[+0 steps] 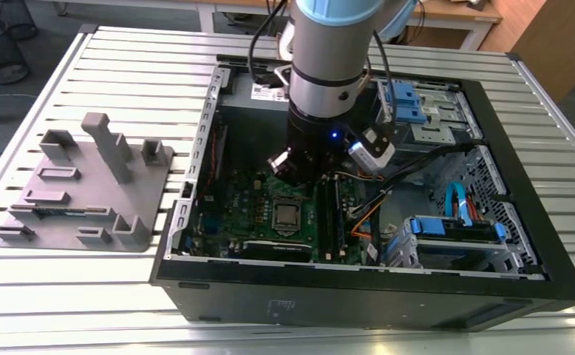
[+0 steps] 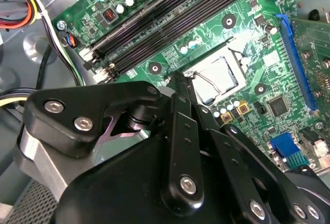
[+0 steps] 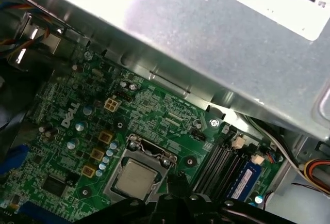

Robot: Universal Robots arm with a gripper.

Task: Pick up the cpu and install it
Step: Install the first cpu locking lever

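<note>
Cpu (image 3: 133, 177) sits seated in the motherboard's socket (image 3: 135, 154), so placing looks done. Above it the claw (image 2: 178, 79) hovers just clear; its fingers are clenched.

Slatted metal table (image 1: 90, 296), wooden desk (image 1: 465, 11) behind (wire bin (image 1: 1, 44) nr. corner)
</note>
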